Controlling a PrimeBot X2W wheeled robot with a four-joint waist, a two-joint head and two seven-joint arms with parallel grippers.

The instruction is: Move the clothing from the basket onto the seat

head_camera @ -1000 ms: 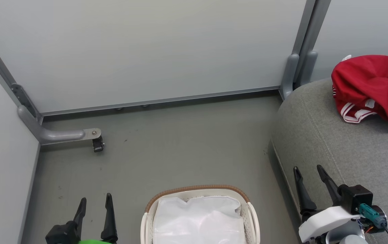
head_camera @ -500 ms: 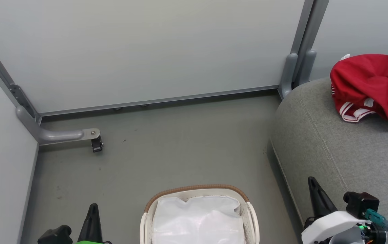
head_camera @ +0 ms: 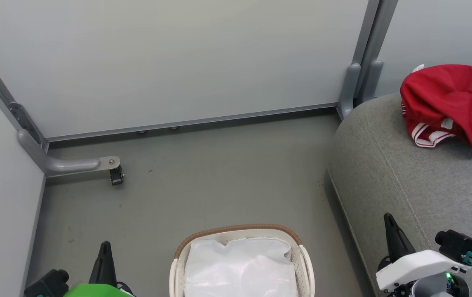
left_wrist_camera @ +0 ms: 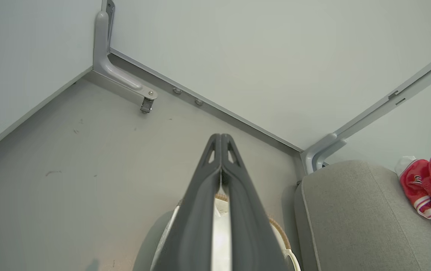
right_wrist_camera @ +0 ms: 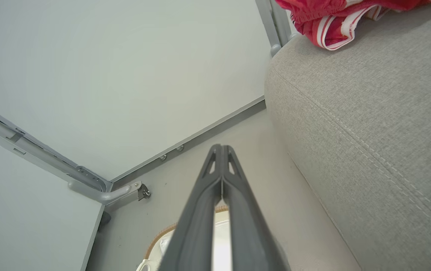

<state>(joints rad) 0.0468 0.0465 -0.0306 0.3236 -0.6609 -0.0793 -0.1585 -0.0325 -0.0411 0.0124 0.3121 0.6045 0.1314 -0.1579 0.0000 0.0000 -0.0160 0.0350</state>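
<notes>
Head view: red clothing [head_camera: 454, 99] with white stripes lies bunched on the grey seat [head_camera: 405, 173], at its far right end against the wall panel [head_camera: 178, 62]. The basket [head_camera: 236, 228] stands on the floor [head_camera: 219, 173] at bottom centre, just left of the seat's front edge and well apart from the clothing. A white liner [head_camera: 240, 268] shows inside it. The left gripper [head_camera: 104, 251] is at lower left, beside the basket, with its fingers pressed together and nothing between them. The right gripper [head_camera: 390, 225] is at lower right over the seat's edge, its fingers together too and gripping nothing. A grey bracket [head_camera: 75, 164] with a small caster sits at the left wall's base.

Left wrist view: the dark fingers [left_wrist_camera: 200, 210] meet at the tips and hold nothing. The basket's brown rim and white inside show under them. The seat is at right, with the clothing on it at the far right edge.

Right wrist view: the fingers [right_wrist_camera: 196, 218] are closed tip to tip and hold nothing. The basket rim is below them at the bottom edge and the seat fills the right side. The clothing lies on the seat at the top, well apart from the fingers.
</notes>
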